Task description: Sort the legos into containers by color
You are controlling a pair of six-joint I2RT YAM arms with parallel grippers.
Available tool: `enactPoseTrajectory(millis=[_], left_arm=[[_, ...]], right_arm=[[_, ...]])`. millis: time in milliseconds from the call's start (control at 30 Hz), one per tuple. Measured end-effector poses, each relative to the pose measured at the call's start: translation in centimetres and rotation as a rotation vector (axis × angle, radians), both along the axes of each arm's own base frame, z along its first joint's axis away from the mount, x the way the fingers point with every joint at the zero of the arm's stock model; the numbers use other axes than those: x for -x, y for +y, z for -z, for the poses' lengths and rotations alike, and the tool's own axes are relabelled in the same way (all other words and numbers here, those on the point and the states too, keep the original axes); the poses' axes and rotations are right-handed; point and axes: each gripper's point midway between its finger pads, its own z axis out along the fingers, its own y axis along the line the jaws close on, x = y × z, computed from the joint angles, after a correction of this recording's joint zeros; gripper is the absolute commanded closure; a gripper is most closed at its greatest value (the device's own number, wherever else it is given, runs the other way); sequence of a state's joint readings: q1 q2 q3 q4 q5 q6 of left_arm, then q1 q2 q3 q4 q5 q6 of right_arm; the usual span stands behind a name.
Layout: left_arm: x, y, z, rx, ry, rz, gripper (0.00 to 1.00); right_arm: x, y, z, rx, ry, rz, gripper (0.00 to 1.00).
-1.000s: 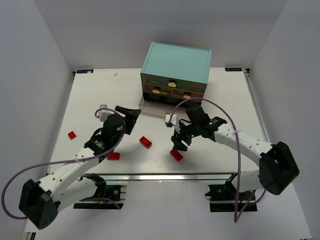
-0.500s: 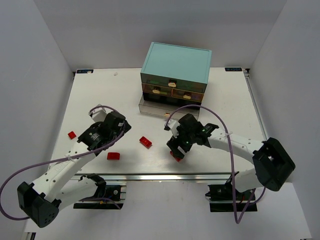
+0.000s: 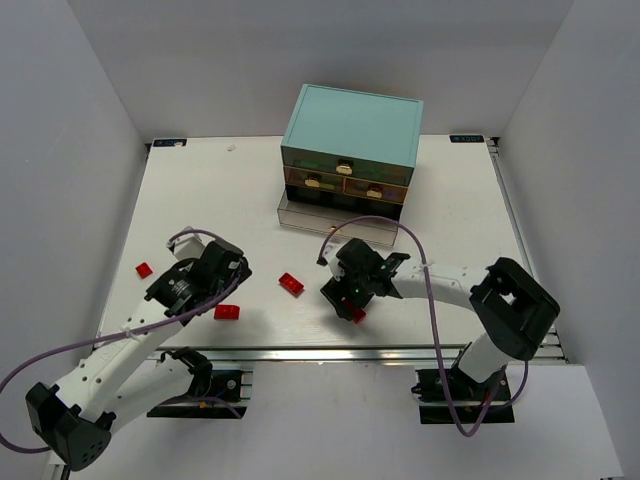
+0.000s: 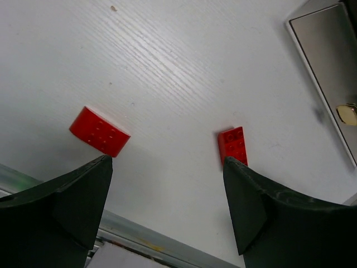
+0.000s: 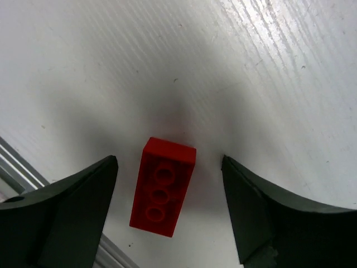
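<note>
Right gripper [image 5: 168, 162] open, straddling red brick [image 5: 163, 187] at lower centre of wrist view, probably just above it. Lower straight, twist slightly to match its tilt, close on the long sides. Left gripper [image 4: 166, 167] open, empty, second brick [image 4: 99, 131] at mid-left. Open drawer [image 3: 335, 218] mid-frame overhead.

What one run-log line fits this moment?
left pincer: open, holding nothing | right pincer: open astride small red studded plastic brick, ungripped | bottom clear drawer: pulled out
</note>
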State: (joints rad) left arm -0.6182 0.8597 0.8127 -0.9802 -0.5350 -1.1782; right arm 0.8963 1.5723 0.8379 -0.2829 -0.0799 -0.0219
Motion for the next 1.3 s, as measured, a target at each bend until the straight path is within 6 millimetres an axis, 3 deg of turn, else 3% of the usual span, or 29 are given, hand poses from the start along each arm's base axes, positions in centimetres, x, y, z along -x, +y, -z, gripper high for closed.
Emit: enactPoseTrajectory(millis=[33,100,133,200,300,333,467,567,733,833,900,1000,1167,1267,1300], left_arm=[[0.3,0.2,0.2,-0.002,0.006,-0.004,0.10],[0.8,0.6,0.9,-0.006,0.018,-0.014,0.12],[1.2,0.9,1.3,-0.008,0.027,-0.020,0.13],[1.7,1.2,2.1,-0.005,0.036,-0.034,0.14],[2.5,1.7,3.4,0.007,0.048,-0.056,0.18],[2.8,1.8,3.8,0.015,0.050,-0.066,0.18],[3.6,2.1,5.6,0.039,0.078,-0.101,0.19],[4.1,1.9,6.9,0.058,0.106,-0.118,0.19],[4.0,1.3,7.8,0.076,0.138,-0.132,0.15],[3.9,1.0,8.3,0.067,0.166,-0.136,0.13],[4.0,1.0,8.5,0.058,0.182,-0.137,0.12],[3.8,0.9,8.2,0.060,0.181,-0.137,0.12],[3.4,0.6,7.4,0.075,0.162,-0.136,0.11],[3.3,0.5,7.4,0.071,0.164,-0.137,0.11],[3.2,0.5,7.3,0.070,0.166,-0.137,0.11]], right_arm=[[-0.1,0.1,0.1,0.004,-0.009,0.007,0.36],[-0.3,0.1,0.2,0.015,-0.020,0.024,0.47],[-0.5,0.1,0.2,0.020,-0.027,0.034,0.61],[-0.7,0.1,0.3,0.029,-0.037,0.048,0.81],[-0.9,-0.1,0.3,0.039,-0.048,0.054,0.99],[-1.0,-0.2,0.3,0.044,-0.055,0.047,1.00],[-1.6,-0.8,-1.0,0.046,-0.115,-0.025,1.00],[-3.8,0.2,-5.5,-0.051,-0.261,-0.135,1.00],[-11.5,4.5,-16.2,-0.193,-0.603,-0.253,1.00],[-17.1,5.9,-19.6,-0.205,-0.721,-0.242,1.00],[-20.1,5.7,-19.5,-0.173,-0.748,-0.229,1.00],[-23.6,4.8,-17.3,-0.100,-0.740,-0.213,1.00],[-26.1,3.4,-13.6,-0.009,-0.702,-0.224,1.00],[-26.5,2.9,-13.1,0.012,-0.700,-0.233,0.69],[-26.5,2.8,-13.1,0.015,-0.703,-0.235,0.50]])
